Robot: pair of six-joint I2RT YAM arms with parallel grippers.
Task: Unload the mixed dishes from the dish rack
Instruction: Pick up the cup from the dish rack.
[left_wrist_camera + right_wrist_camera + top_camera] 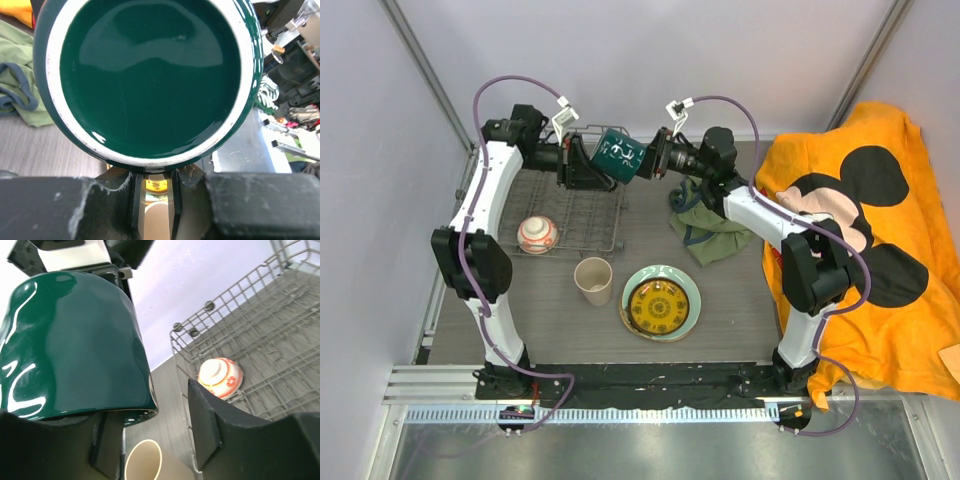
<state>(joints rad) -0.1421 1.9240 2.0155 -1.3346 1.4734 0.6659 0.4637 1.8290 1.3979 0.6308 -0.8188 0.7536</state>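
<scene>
The dark green mug [617,153] [150,75] [75,345] hangs in the air over the right rear edge of the dish rack [585,215] [280,305]. My left gripper [588,166] [155,175] is shut on it from the left, jaws narrow, the mug's round end filling its view. My right gripper [650,158] [155,415] stands open at the mug's right side. One finger [105,450] lies against the mug wall and the other finger [210,425] stands apart from it. A red-and-white bowl [537,234] [220,377] lies upside down in the rack's front left corner.
A beige cup [593,281] [142,460] stands on the table in front of the rack. Beside it a small yellow plate [660,306] rests on a pale green plate [665,272]. An olive-green cloth [710,232] lies under the right arm. An orange blanket [880,120] covers the right side.
</scene>
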